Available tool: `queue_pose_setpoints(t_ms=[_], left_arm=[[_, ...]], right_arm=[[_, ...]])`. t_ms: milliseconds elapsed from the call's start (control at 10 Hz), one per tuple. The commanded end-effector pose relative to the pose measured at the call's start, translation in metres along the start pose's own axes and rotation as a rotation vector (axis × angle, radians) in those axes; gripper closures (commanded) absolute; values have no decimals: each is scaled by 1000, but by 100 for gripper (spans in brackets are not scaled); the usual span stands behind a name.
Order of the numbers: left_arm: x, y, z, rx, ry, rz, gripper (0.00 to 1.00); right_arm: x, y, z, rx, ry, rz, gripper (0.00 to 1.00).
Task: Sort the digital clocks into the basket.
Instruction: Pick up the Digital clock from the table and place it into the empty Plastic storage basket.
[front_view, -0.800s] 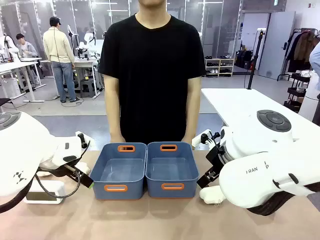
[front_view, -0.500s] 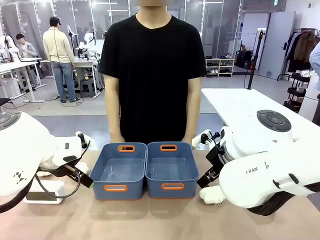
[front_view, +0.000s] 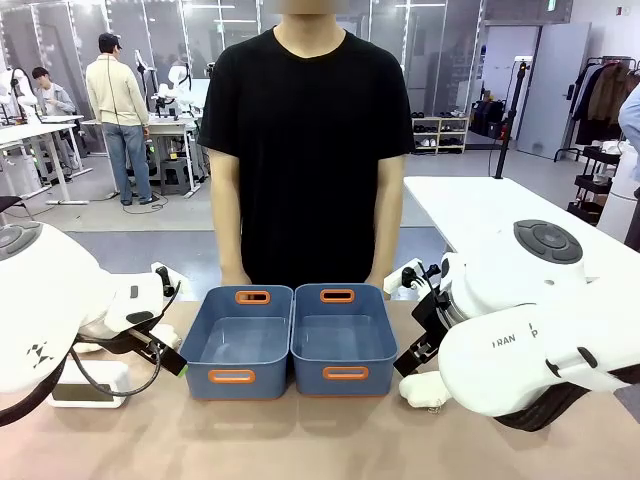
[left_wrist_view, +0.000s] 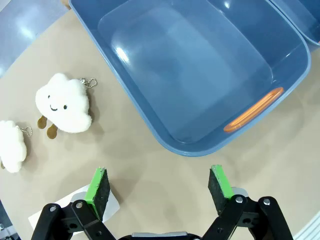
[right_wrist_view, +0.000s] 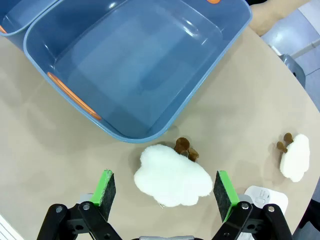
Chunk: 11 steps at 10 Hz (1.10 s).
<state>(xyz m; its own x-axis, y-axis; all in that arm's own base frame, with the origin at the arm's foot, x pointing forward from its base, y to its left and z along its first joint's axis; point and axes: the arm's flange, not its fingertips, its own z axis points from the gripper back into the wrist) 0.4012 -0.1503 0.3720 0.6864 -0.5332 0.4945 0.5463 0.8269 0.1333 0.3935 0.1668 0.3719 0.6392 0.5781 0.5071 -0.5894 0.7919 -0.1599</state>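
Observation:
Two identical blue baskets stand side by side mid-table, the left one (front_view: 240, 342) and the right one (front_view: 343, 340), both empty. One white digital clock (front_view: 90, 384) lies at the left under my left arm; its corner (left_wrist_view: 75, 201) shows by my finger. My left gripper (left_wrist_view: 159, 185) hangs open over bare table just short of the left basket (left_wrist_view: 200, 75). A second white digital clock (right_wrist_view: 265, 198) peeks out behind my right gripper's finger. My right gripper (right_wrist_view: 165, 192) is open above a cream cloud plush (right_wrist_view: 172, 176) beside the right basket (right_wrist_view: 135, 65).
Cloud plush toys lie on the table: two left of the baskets (left_wrist_view: 62, 103) (left_wrist_view: 11, 145), and two at the right (right_wrist_view: 295, 156). A person in a black shirt (front_view: 305, 150) stands at the far edge right behind the baskets. My bulky arms flank both sides.

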Motion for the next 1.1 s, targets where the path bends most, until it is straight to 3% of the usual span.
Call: queue_pose_setpoints(t_ms=[0, 100, 200, 400, 500, 600, 800, 1000], left_arm=[[0, 0, 0, 0, 0, 0, 0], [21, 2, 12, 13, 10, -1, 0], [40, 11, 37, -42, 6, 6, 0], [51, 37, 77, -264, 71, 47, 0], [51, 56, 94, -419, 31, 123, 0], [42, 81, 111, -632, -18, 165, 0], [2, 130, 138, -960, -143, 190, 0], [-67, 180, 162, -1056, -346, 282, 0]], right_arm=[[0, 0, 0, 1, 0, -2, 0], [0, 0, 0, 0, 0, 0, 0], [15, -15, 32, 83, -19, -40, 0], [25, -42, 73, 282, -57, -116, 0], [23, -57, 87, 370, -75, -162, 0], [13, -75, 96, 504, -85, -232, 0], [-23, -114, 109, 853, -223, -374, 0], [-90, -154, 125, 1027, -396, -519, 0]])
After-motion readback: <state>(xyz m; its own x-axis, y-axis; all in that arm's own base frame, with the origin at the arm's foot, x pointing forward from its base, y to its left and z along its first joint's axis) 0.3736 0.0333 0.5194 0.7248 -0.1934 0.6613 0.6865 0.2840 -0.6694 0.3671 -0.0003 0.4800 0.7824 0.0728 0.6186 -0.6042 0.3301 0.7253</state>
